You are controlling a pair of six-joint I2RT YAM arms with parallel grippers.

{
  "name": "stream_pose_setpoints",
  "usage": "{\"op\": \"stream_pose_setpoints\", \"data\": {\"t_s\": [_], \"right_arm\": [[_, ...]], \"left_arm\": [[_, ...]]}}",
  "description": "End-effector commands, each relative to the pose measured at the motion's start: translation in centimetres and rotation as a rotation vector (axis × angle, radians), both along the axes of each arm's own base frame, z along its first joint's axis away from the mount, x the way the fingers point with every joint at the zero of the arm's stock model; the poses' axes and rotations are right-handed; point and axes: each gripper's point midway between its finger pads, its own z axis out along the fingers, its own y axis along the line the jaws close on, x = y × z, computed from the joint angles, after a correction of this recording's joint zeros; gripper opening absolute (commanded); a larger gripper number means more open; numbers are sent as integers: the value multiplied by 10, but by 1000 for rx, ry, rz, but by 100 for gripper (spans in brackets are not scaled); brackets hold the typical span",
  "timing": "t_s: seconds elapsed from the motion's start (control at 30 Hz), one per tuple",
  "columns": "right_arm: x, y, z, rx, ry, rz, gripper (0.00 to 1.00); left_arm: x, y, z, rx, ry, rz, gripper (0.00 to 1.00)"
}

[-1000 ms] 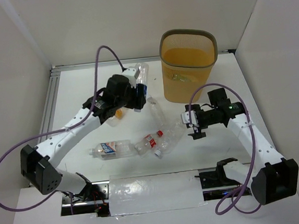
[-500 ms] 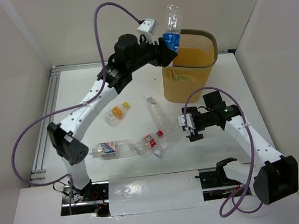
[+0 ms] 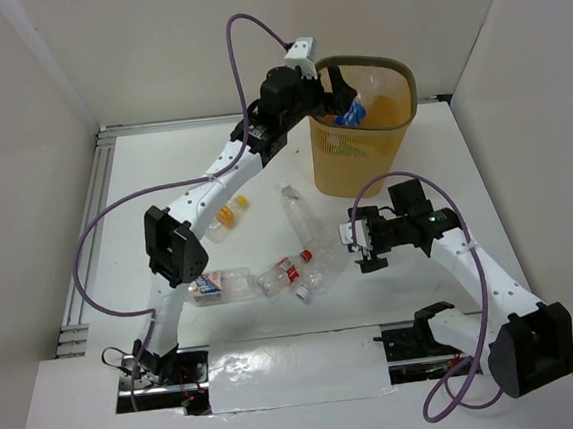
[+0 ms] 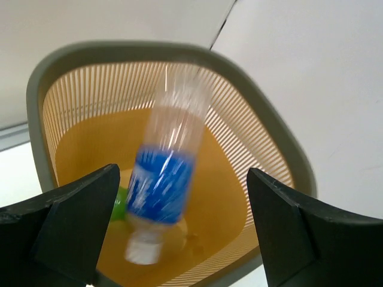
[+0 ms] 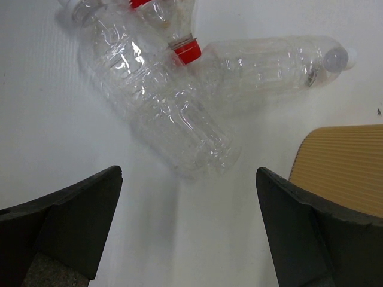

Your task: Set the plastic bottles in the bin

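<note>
Left gripper: jaws spread wide and clamped on nothing, poised above the mouth of the bin.
Blue-labelled bottle: clear, cap downward, blurred, between the two fingers but touching neither, with the bin's inside behind it; in the top view it shows just inside the rim.
Green bottle: partly seen low inside the bin, beside the blue-labelled bottle's cap end.
Bin: orange-yellow, ribbed, upright at the far side of the table.
Right gripper: jaws apart and empty, hanging over the table near the front of the bin.
Large clear bottle: lying on its side just ahead of the right gripper, white cap pointing away.
Red-capped bottle: lying against the large clear bottle.
White-capped bottle: clear, on its side, lying across behind the large clear bottle, near the bin's wall.
Labelled bottle: on its side at the left end of the cluster on the table.
Orange-capped bottle: small, lying apart from the cluster, under the left arm.
</note>
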Motion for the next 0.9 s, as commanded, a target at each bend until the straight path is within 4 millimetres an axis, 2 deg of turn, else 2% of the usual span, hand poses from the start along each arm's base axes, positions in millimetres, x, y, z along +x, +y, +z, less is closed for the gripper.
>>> {"op": "stream_pose_setpoints", "data": {"t_s": [0.0,0.03,0.07,0.1,0.13,0.2,0.23,0.3,0.33,0.37,0.4,0.43,0.5,0.53,0.57,0.6,0.63,0.67,0.7,0.73,0.77,0.83,0.87], "right_arm": [[12,6,10,20,-91,4,100],[12,9,12,23,-101,15,100],[14,8,3,6,-88,15,100],[16,12,3,4,-103,38,100],[16,16,1,-11,-126,72,100],[17,21,-10,-37,-122,116,100],[17,28,-12,-55,-148,153,100],[21,32,-20,-96,-158,186,100],[21,38,-19,-110,-185,228,100],[22,38,-29,-143,-177,246,100],[24,40,-30,-159,-190,265,100],[22,40,-36,-181,-191,295,100],[23,41,-47,-214,-168,311,100],[22,43,-52,-221,-160,330,100],[25,43,-53,-231,-158,327,100],[27,42,-61,-249,-148,331,100],[25,44,-65,-253,-136,342,100],[27,42,-69,-275,-146,356,98],[24,38,-79,-293,-117,357,96],[27,38,-81,-305,-129,359,95],[24,36,-86,-310,-112,362,93],[25,35,-95,-322,-103,360,88],[27,36,-94,-318,-116,358,83]], "left_arm": [[-9,9,76,-126,-135,31,100],[-13,10,83,-127,-150,21,100],[-17,14,93,-136,-162,21,100],[-28,21,116,-160,-192,12,100],[-34,27,129,-156,-225,14,100],[-47,40,142,-142,-233,24,100],[-62,59,158,-130,-256,48,100],[-83,81,155,-82,-231,68,100],[-104,105,144,-35,-214,92,100],[-114,119,131,-8,-182,114,100],[-124,132,114,23,-147,134,100],[-144,157,76,92,-58,171,100],[-166,182,34,167,40,199,100],[-182,198,-22,264,166,215,100],[-195,208,-36,289,203,215,100],[-212,221,-38,284,217,218,100],[-222,229,-50,304,255,219,100],[-233,238,-75,340,327,223,100],[-241,242,-82,345,350,215,100],[-249,245,-82,334,355,208,100],[-256,245,-96,335,395,192,100],[-262,244,-109,335,431,176,100],[-267,244,-120,346,450,161,100]]}}
